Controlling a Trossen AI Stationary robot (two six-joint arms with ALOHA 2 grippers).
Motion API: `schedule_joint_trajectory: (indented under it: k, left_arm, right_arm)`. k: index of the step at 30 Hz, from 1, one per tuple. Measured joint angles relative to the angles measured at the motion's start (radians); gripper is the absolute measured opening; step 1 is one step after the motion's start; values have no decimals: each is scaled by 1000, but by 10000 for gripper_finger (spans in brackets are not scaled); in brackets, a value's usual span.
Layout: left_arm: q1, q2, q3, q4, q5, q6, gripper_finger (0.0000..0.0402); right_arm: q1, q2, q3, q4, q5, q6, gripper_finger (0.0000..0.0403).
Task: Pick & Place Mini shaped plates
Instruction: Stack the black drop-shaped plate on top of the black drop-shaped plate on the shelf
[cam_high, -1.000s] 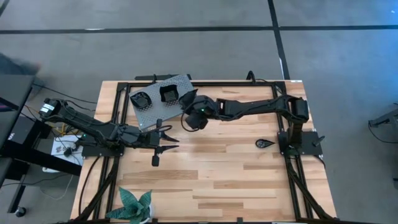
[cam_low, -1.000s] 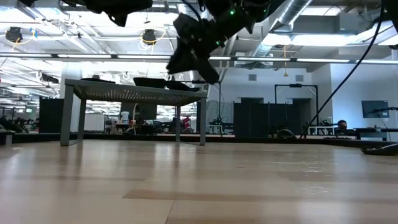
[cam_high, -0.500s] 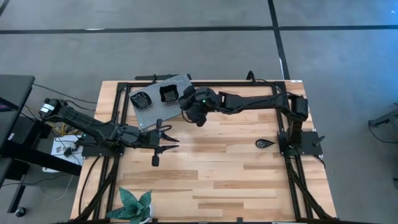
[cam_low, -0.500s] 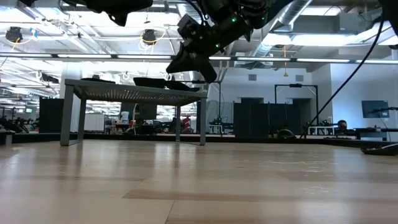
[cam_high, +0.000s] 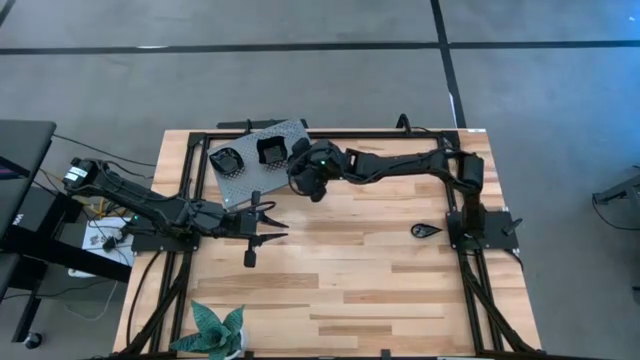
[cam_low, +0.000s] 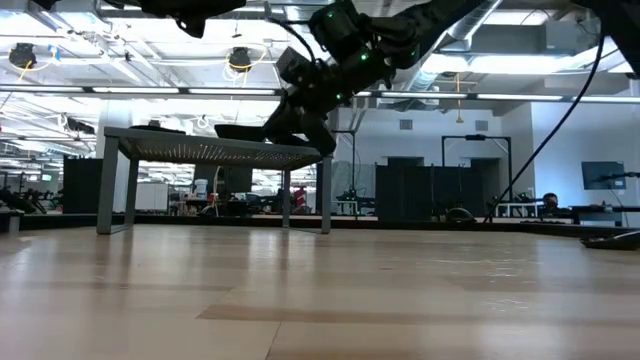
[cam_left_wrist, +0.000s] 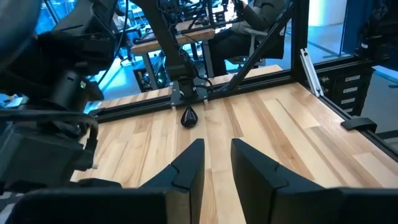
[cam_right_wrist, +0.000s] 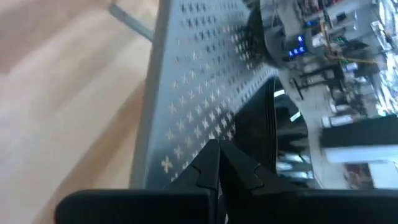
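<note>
The grey perforated stand (cam_high: 250, 165) sits at the table's far left and carries a roundish black plate (cam_high: 228, 160) and a squarish one (cam_high: 272, 150). My right gripper (cam_high: 300, 162) hovers at the stand's right end, shut and empty, by a third black plate (cam_high: 297, 150). A teardrop plate (cam_high: 425, 230) lies flat on the wood by the right arm's base and also shows in the left wrist view (cam_left_wrist: 188, 117). My left gripper (cam_high: 268, 226) is open and waits high over the table in front of the stand. My right gripper has nothing between the two fingers, reaching in from the table's right and slanting down. The plate (cam_low: 290, 132) is tilted, on the stand's right end.
A green leafy plant (cam_high: 218, 330) stands at the table's near left edge. The black frame rails (cam_high: 330, 133) run along the table's far side. Bare wood stretches across the middle and the near right of the table.
My right gripper has moved a little toward the table's far left and slightly down, staying over the stand's right end, and has shut.
</note>
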Motion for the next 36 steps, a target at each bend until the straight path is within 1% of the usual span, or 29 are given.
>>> schedule_joint_trajectory:
  k: [2, 5, 10, 13, 18, 20, 23, 28, 30, 31, 34, 36]
  left_arm:
    - [0, 0, 0, 1, 0, 3, 81]
    - [0, 0, 0, -1, 0, 3, 81]
    - [0, 0, 0, -2, 0, 1, 81]
    - [0, 0, 0, -3, 0, 0, 81]
    - [0, 0, 0, -4, 0, 0, 81]
    - [0, 0, 0, -4, 0, 0, 81]
    - [0, 0, 0, -4, 0, 0, 81]
    - [0, 0, 0, -5, 0, 0, 81]
    - [0, 0, 0, -5, 0, -2, 81]
    - [0, 0, 0, -5, 0, -5, 81]
    - [0, 0, 0, -5, 0, -10, 81]
    - [0, 0, 0, -5, 0, -25, 81]
  right_arm:
    - [1, 0, 0, 24, 18, -3, 1]
    - [-6, -5, 2, 33, 18, -4, 1]
    - [-21, -4, 2, 10, 59, -5, 1]
    - [-24, -4, 2, -31, 81, -5, 1]
    - [-23, -4, 2, -51, 166, -5, 1]
    - [-24, -7, 2, -52, 173, -9, 1]
    - [-9, -31, 2, -52, 179, -12, 1]
    - [51, -117, 2, -76, 183, -12, 1]
    - [88, -164, 2, -113, 224, -12, 1]
    - [110, -193, 2, -143, 261, -12, 1]
    - [186, -285, 2, -275, 407, 14, 1]
    - [234, -346, 2, -399, 489, 91, 1]
